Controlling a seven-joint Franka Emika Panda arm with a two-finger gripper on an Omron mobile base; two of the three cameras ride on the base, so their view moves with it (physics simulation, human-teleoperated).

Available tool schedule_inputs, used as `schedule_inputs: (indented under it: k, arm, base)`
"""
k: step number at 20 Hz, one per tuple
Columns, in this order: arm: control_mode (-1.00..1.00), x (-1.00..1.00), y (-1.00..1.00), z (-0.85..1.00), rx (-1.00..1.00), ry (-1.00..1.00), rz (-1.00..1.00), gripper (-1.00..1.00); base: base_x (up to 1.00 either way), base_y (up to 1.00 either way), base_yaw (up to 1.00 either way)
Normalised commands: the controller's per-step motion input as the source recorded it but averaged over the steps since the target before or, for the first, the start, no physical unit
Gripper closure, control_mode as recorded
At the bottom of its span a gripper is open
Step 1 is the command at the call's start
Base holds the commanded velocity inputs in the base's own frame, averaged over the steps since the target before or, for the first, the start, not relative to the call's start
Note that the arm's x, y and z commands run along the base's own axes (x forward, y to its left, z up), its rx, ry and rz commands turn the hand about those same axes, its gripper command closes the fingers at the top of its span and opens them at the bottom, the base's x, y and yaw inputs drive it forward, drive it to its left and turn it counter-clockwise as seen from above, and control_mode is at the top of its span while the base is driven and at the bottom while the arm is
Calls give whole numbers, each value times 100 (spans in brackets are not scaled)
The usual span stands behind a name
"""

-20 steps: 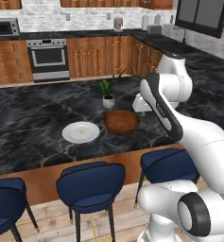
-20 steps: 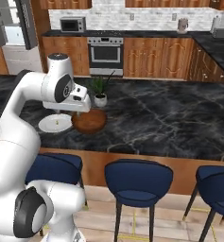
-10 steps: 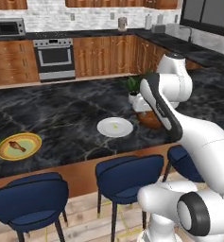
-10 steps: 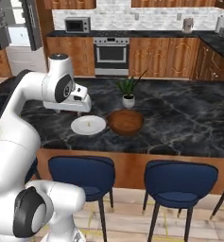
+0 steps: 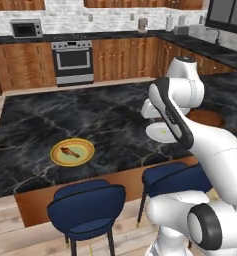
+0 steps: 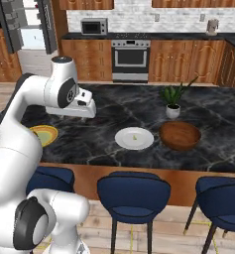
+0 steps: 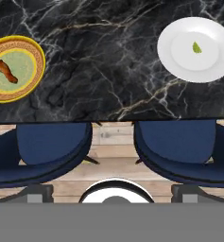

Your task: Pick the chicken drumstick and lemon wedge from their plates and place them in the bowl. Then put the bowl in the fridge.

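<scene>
- A plant (image 6: pixel 173 99) is standing in a white pot on the black marble counter (image 5: pixel 105 120).
- Blue stools (image 6: pixel 134 196) are sitting along its near edge.
- An oven (image 5: pixel 72 61) and microwave (image 5: pixel 26 28) are lining the far wall.

Black marble island (image 5: pixel 90 120), blue stools (image 6: pixel 134 196), wooden cabinets (image 5: pixel 125 60).

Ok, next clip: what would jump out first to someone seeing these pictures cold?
Probably the big white arm looming over a black marble island. Next, the two plates near the island's front edge: a yellow-rimmed plate with the chicken drumstick on it, and a white plate with the tiny lemon wedge. The wooden bowl sits beside the white plate, in front of a small potted plant.
</scene>
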Motion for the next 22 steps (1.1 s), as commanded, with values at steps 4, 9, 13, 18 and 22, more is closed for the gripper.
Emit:
schedule_inputs:
  k: [4,9,13,18,22]
  arm:
    - [100,0,0,0,0,0,0,-100]
    - [100,0,0,0,0,0,0,-100]
    - [100,0,0,0,0,0,0,-100]
    - [100,0,0,0,0,0,0,-100]
    - [100,0,0,0,0,0,0,-100]
  base:
    - [77,35,0]
    - [79,5,0]
    - [70,0,0]
    - [1,0,0]
    - [0,0,0]
